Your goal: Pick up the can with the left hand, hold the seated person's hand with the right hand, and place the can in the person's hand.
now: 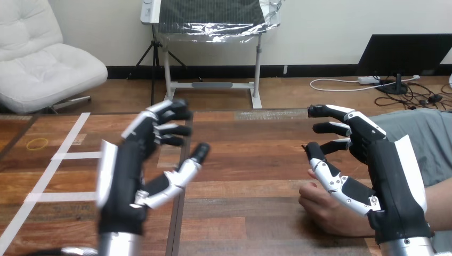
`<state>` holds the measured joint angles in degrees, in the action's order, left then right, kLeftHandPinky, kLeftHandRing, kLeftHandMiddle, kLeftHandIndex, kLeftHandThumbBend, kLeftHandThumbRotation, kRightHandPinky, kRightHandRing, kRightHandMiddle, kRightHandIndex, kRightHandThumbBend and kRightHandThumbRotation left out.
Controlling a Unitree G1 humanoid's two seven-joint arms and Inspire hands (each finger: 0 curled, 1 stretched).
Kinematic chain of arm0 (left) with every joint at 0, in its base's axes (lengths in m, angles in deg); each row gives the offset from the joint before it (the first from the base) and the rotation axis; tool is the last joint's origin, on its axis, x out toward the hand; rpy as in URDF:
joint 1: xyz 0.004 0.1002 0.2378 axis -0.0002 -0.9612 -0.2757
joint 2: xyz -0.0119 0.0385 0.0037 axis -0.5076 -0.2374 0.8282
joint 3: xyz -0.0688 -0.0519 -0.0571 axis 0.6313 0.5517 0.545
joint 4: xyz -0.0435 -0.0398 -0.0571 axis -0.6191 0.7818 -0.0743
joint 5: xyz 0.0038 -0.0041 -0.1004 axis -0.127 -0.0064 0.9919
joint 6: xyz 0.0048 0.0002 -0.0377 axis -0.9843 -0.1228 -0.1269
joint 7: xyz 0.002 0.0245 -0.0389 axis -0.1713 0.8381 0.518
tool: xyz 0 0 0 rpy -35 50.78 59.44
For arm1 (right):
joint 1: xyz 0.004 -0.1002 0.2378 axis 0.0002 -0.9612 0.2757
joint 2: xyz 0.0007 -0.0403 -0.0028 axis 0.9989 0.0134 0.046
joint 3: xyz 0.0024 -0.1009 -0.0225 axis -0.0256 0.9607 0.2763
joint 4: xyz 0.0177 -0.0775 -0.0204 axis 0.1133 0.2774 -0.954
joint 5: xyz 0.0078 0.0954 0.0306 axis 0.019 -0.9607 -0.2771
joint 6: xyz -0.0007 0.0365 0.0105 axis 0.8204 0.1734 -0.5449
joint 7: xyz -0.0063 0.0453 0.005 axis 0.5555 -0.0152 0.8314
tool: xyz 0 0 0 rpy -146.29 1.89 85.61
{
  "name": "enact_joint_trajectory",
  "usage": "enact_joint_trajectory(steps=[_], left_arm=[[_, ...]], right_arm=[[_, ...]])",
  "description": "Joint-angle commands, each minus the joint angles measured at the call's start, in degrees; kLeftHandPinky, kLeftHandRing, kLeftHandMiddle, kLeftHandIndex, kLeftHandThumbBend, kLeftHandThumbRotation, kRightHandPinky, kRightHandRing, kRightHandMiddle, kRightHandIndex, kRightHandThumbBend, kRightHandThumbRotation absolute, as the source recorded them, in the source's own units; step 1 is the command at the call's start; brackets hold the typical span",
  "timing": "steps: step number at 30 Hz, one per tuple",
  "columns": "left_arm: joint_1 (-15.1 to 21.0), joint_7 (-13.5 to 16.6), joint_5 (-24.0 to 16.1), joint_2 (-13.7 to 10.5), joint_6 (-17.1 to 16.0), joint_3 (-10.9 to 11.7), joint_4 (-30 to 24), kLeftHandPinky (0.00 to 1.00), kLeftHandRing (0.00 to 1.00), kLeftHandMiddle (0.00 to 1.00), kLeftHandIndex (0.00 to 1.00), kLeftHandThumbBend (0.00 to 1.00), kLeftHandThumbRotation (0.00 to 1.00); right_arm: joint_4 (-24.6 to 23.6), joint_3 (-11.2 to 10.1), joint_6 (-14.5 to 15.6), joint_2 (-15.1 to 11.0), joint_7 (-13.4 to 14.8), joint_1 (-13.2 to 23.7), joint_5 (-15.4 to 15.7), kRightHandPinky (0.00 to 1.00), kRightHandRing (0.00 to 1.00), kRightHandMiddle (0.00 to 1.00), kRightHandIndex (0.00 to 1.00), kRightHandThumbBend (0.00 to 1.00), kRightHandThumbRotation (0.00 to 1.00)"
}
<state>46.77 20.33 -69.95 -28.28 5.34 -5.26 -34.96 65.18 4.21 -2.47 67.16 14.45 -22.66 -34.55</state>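
Left hand (pixel 125 181) raised over near-left table (pixel 250 160), fingers apart, slightly bent, holding nothing. Right hand (pixel 389 181) up at near right, fingers spread, closed on nothing. Person's hand (pixel 325 210) rests on table at near right, just under right hand's thumb; touching or not, cannot tell. Can's spot: cannot tell. Looks like the start, grasp not yet made. To do it well: left fingers wide around the can, close on its middle, lift straight; right hand curls gently round person's hand
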Motion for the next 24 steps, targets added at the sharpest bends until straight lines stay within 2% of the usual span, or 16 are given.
enact_joint_trajectory(steps=[1, 7, 11, 14, 24], left_arm=[[3.78, -2.13, 0.11, -4.54, 4.63, 3.85, -7.22, 0.66, 0.70, 0.74, 0.76, 0.61, 0.07], [5.37, -5.63, -0.33, -10.13, 8.76, 7.31, -9.92, 0.71, 0.73, 0.77, 0.78, 0.64, 0.08], [6.39, -8.70, -1.11, -14.57, 13.09, 9.68, -12.00, 0.74, 0.76, 0.79, 0.79, 0.67, 0.11], [7.31, -10.45, -1.18, -17.25, 15.11, 11.07, -12.44, 0.74, 0.77, 0.80, 0.80, 0.69, 0.13], [10.09, -14.68, -2.04, -24.51, 18.66, 13.29, -10.99, 0.75, 0.79, 0.82, 0.81, 0.73, 0.16]], right_arm=[[-0.51, -0.15, -1.33, -0.49, -0.15, 4.03, -0.75, 0.56, 0.71, 0.80, 0.71, 0.39, 0.00], [-0.63, -0.07, -0.88, -0.41, -0.24, 4.10, -0.82, 0.56, 0.71, 0.80, 0.71, 0.39, 0.00], [-0.55, -0.04, -0.81, -0.45, -0.32, 4.25, -0.79, 0.56, 0.71, 0.81, 0.71, 0.39, 0.00], [-0.47, -0.01, -0.74, -0.42, -0.36, 4.35, -0.79, 0.56, 0.71, 0.81, 0.71, 0.39, 0.00], [-0.66, 0.05, -0.22, -0.25, -0.51, 4.52, -0.52, 0.56, 0.72, 0.81, 0.71, 0.39, 0.00]])
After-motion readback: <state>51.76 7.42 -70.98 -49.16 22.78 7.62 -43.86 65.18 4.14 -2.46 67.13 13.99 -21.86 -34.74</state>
